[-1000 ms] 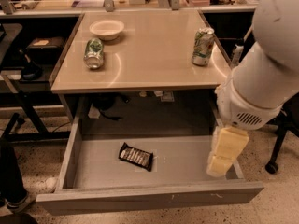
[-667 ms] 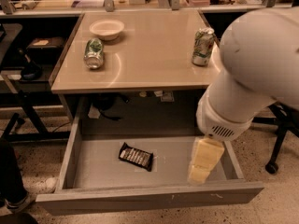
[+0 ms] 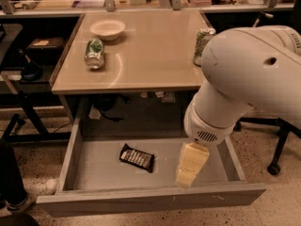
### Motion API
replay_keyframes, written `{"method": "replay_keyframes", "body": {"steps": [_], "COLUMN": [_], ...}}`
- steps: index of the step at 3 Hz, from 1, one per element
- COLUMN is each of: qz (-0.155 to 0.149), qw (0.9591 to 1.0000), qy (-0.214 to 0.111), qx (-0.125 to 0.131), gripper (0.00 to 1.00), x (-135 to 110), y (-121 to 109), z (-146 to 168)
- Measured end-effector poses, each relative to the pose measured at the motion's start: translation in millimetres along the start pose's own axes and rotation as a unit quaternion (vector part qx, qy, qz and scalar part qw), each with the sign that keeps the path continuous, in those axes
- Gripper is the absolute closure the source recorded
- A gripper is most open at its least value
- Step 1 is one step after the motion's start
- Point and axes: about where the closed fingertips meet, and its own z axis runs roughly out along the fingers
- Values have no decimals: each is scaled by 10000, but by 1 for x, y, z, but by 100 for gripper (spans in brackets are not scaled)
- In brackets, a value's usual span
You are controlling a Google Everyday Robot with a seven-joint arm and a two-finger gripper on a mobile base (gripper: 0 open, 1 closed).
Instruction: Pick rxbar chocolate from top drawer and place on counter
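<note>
The rxbar chocolate (image 3: 137, 157), a dark flat bar with pale lettering, lies on the floor of the open top drawer (image 3: 94, 171), left of its middle. The beige counter (image 3: 150, 51) sits above the drawer. My white arm reaches in from the right, and my gripper (image 3: 186, 177) with its pale yellow fingers hangs down into the drawer, right of the bar and apart from it. It holds nothing that I can see.
A green-and-white can (image 3: 94, 53) lies on its side on the counter's left. Another can (image 3: 203, 45) stands at the right edge, partly behind my arm. A white bowl (image 3: 107, 29) sits at the back left. A cluttered bench runs behind. A chair base (image 3: 277, 149) stands at the right.
My arm and gripper have moved left across the drawer, closer to the bar. The bar, cans and bowl have not moved.
</note>
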Motion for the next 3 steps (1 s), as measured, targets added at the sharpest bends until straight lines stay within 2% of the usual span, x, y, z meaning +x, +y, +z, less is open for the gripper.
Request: {"method": "replay_keyframes", "body": {"steps": [1, 3], "qz": [47, 380], "qw": [9999, 9984], "qy": [-106, -387], "qx": [-23, -129], "gripper": [0, 0], "x": [-3, -42], "y": [0, -12], "z": [4, 51]}}
